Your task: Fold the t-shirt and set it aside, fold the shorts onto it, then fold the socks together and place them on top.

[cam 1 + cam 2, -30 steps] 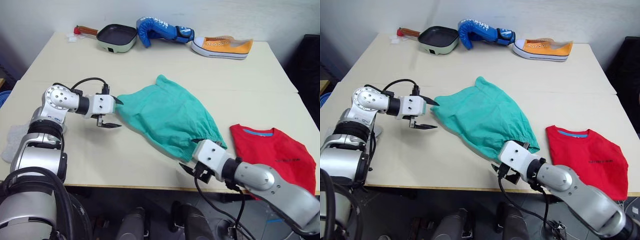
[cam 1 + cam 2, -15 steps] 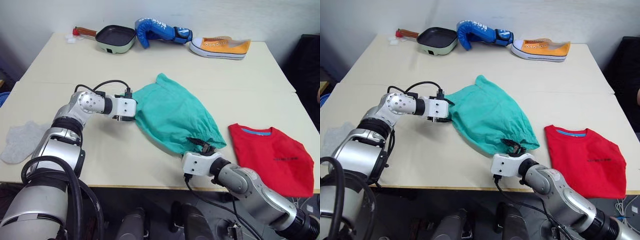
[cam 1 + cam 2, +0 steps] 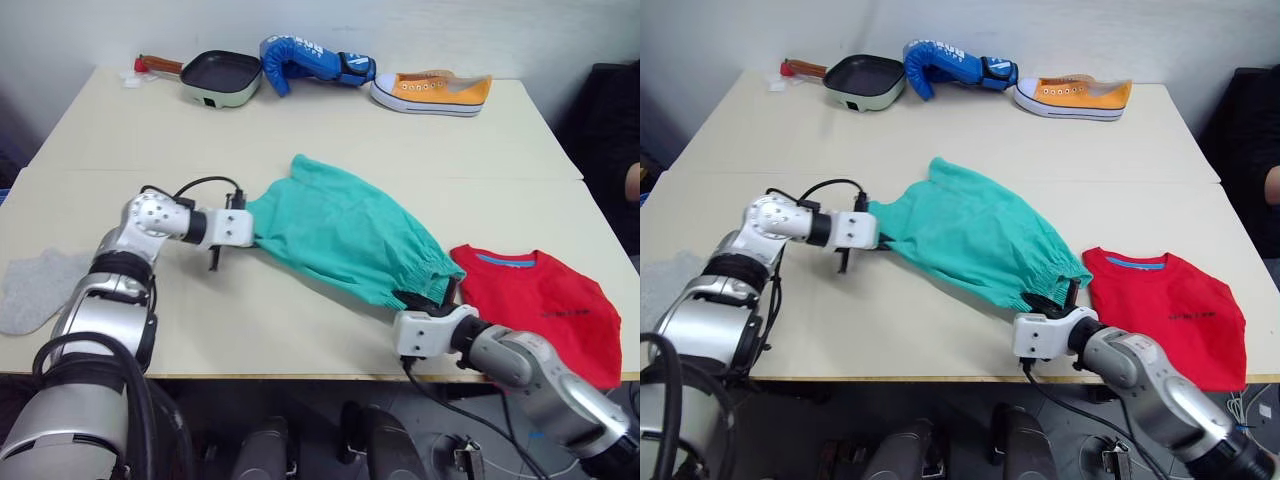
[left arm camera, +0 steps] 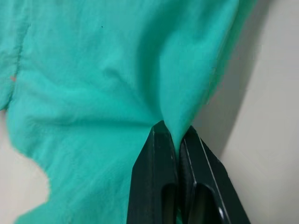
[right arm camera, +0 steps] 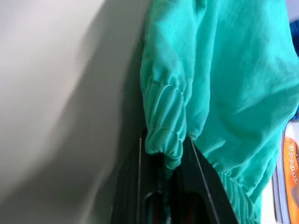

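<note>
The teal-green shorts (image 3: 345, 230) lie stretched across the middle of the table. My left gripper (image 3: 250, 228) is shut on their left edge; in the left wrist view its black fingers (image 4: 161, 154) pinch a fold of teal fabric (image 4: 117, 84). My right gripper (image 3: 432, 300) is shut on the gathered waistband at the shorts' near right corner, seen bunched between the fingers (image 5: 196, 172). The red t-shirt (image 3: 540, 305) lies folded at the right, close to the table's front edge. A light grey sock (image 3: 35, 290) rests at the far left by the front edge.
Along the back of the table stand a small dark pan (image 3: 220, 75), a blue boxing glove (image 3: 310, 60) and an orange sneaker (image 3: 430, 92). A seam (image 3: 480, 180) runs across the tabletop. A person's hand (image 3: 632, 182) shows at the right edge.
Both grippers went from open beside the shorts to shut on them, the left on the left edge, the right on the waistband. The shorts now look pulled out longer. The camera shifted slightly.
</note>
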Robot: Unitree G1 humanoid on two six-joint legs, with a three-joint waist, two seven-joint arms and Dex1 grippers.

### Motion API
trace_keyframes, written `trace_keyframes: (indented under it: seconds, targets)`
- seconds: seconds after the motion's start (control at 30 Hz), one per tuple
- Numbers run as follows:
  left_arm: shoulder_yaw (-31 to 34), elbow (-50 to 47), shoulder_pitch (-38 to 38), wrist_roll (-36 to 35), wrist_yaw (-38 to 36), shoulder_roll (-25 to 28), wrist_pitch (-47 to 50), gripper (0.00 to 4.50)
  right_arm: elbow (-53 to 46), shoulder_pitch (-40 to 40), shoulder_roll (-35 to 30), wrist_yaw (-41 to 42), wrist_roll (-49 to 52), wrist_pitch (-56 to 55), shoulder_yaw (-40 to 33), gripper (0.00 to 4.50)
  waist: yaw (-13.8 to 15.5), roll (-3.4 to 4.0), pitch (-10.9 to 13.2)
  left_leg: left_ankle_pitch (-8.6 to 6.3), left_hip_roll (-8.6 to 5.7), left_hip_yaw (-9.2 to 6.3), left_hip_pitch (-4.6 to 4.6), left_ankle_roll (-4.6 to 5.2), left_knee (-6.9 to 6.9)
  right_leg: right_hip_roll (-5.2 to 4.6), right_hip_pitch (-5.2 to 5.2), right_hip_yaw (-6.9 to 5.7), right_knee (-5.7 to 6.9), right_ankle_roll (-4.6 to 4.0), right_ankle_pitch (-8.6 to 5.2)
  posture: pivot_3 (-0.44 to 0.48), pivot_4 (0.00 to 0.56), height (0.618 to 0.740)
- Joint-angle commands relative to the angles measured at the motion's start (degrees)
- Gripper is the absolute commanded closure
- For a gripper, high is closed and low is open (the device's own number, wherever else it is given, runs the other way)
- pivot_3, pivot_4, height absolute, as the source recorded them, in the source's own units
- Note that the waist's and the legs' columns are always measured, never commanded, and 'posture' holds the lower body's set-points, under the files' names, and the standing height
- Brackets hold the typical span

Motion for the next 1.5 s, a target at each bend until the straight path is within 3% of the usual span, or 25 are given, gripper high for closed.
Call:
trace_keyframes:
  seconds: [0.03, 0.13, 0.27, 0.4, 0.53, 0.6, 0.77, 0.9, 0.97, 1.0, 1.1, 1.23, 1.3, 1.4, 1.5]
  targets:
    - [3.16, -14.46, 7.71, -8.59, -8.77, 4.49, 6.24, 4.48, 2.38, 2.03, -2.86, 2.16, 2.12, -11.84, -4.01, 4.5, -0.37, 0.02, 0.01, 0.01, 0.0, 0.0, 0.02, -0.02, -0.01, 0.0, 0.0, 0.0, 0.0, -0.01, -0.01, 0.0, 0.15, 0.74]
    - [8.73, -41.66, 27.27, -17.09, -6.62, 9.42, 17.7, 4.48, 7.65, 3.68, -5.46, 2.89, 3.63, -24.89, -5.81, 4.5, -1.23, 0.19, 0.05, -0.03, 0.02, 0.03, 0.19, -0.12, -0.16, 0.0, 0.02, 0.15, 0.0, -0.07, -0.05, 0.0, 0.15, 0.74]
    - [14.69, -62.73, 43.34, -21.64, 0.15, 11.82, 30.64, 4.48, 13.96, 2.89, -6.05, 3.14, 2.44, -34.13, -7.08, 4.5, -1.44, 0.21, 0.05, -0.07, 0.04, -0.16, 0.38, -0.19, -0.14, -0.01, 0.31, 0.1, 0.0, -0.05, -0.16, 0.0, 0.15, 0.74]
    - [16.66, -72.39, 51.15, -23.29, 3.14, 12.7, 37.29, 4.48, 17.62, 2.01, -4.98, 3.74, 2.45, -38.3, -8.07, 4.5, -0.08, 0.35, 0.07, -0.07, 0.05, -0.26, 0.94, -0.26, -0.11, -0.04, 0.91, 0.11, -0.19, -0.11, -0.23, 0.0, 0.15, 0.74]
    - [16.45, -73.42, 51.02, -23.21, 5.08, 12.76, 41.34, 4.48, 18.77, 1.79, -3.92, 4.42, 2.98, -39.13, -8.88, 4.5, 0.94, 0.48, 0.06, -0.13, 0.03, -0.26, 1.08, -0.33, -0.15, -0.11, 0.95, 0.14, -0.11, -0.12, -0.32, 0.0, 0.15, 0.74]
    - [16.48, -73.2, 50.2, -24.34, 5.02, 12.75, 43.54, 4.5, 18.28, 2.55, -3.62, 5.7, 5.02, -38.26, -9.6, 3.93, 1.09, 0.49, 0.06, -0.15, 0.03, -0.24, 1.06, -0.35, -0.17, -0.11, 0.9, 0.14, -0.02, -0.16, -0.38, 0.0, 0.15, 0.74]
    - [17.95, -73.65, 47.52, -37.1, -2.19, 17.18, 64.47, 3.16, 7.34, 11.24, -6.03, 12.16, 19.67, -29.27, -16.41, 2.26, 1.13, 0.56, 0.1, -0.15, 0.04, -0.27, 1.06, -0.37, -0.19, -0.1, 0.88, 0.09, 0.03, -0.18, -0.47, 0.0, 0.15, 0.74]
    - [19.83, -73.27, 42.74, -50.9, -9.43, 23.36, 84.91, 1.89, -7.46, 20.17, -7.8, 16.39, 44.09, -10.35, -28.1, 0.87, 1.15, 0.6, 0.12, -0.15, 0.05, -0.36, 1.07, -0.36, -0.17, -0.1, 0.91, 0.09, 0.06, -0.16, -0.49, 0.0, 0.15, 0.74]
    - [20.67, -71.78, 38.06, -56.59, -10.5, 23.57, 91.91, 1.21, -12.88, 21.75, -8.34, 15.35, 58.41, -0.53, -34.01, 0.13, 1.17, 0.6, 0.12, -0.16, 0.05, -0.42, 1.08, -0.37, -0.18, -0.1, 0.93, 0.09, 0.06, -0.16, -0.51, 0.0, 0.15, 0.74]
    - [20.89, -70.36, 34.62, -58.44, -8.76, 21.87, 94.69, 0.88, -14.42, 20.88, -8.49, 13.42, 65.59, 4.1, -35.82, 0.0, 1.22, 0.6, 0.12, -0.16, 0.05, -0.49, 1.07, -0.37, -0.17, -0.1, 0.96, 0.1, 0.04, -0.16, -0.52, 0.0, 0.15, 0.74]
    - [18.66, -66.82, 26.75, -57.08, -2.63, 15.15, 95.51, 0.02, -16.08, 14.21, -8.28, 7.57, 77.12, 14.87, -34.84, 0.0, 1.34, 0.6, 0.11, -0.16, 0.03, -0.64, 1.1, -0.37, -0.16, -0.1, 1.07, 0.11, -0.01, -0.16, -0.52, 0.0, 0.15, 0.74]
    - [10.09, -60.91, 22.04, -44.31, 4.54, 5.82, 84.25, 0.0, -14.57, 0.41, -3.02, 1.79, 78.71, 25.45, -24.26, 0.18, 1.36, 0.59, 0.1, -0.18, -0.02, -0.69, 1.15, -0.41, -0.2, -0.1, 1.17, 0.11, -0.09, -0.15, -0.52, 0.0, 0.15, 0.74]
    - [7.33, -56.02, 20.18, -39.34, 8.23, 0.86, 79.02, 0.42, -12.12, -6.55, 2.45, -0.79, 73.75, 28.94, -17.48, 0.58, 1.26, 0.58, 0.1, -0.18, -0.02, -0.65, 1.07, -0.42, -0.21, -0.06, 1.06, 0.1, -0.07, -0.16, -0.52, 0.0, 0.15, 0.74]
    - [4.0, -50.37, 17.93, -34.1, 10.03, -4.77, 73.05, 1.29, -7.24, -14.33, 9.52, -5.21, 63.76, 33.58, -9.19, 1.64, 1.04, 0.57, 0.1, -0.14, -0.02, -0.51, 0.73, -0.41, -0.15, 0.01, 0.71, 0.12, 0.18, -0.16, -0.51, 0.0, 0.15, 0.74]
    - [0.81, -45.84, 15.89, -28.76, 11.3, -8.04, 67.35, 2.25, -4.35, -17.88, 12.04, -5.76, 55.65, 37.16, -3.11, 2.69, 1.12, 0.57, 0.09, -0.1, -0.01, -0.49, 0.35, -0.4, -0.08, 0.04, 0.32, 0.1, 0.3, -0.15, -0.51, 0.0, 0.15, 0.74]
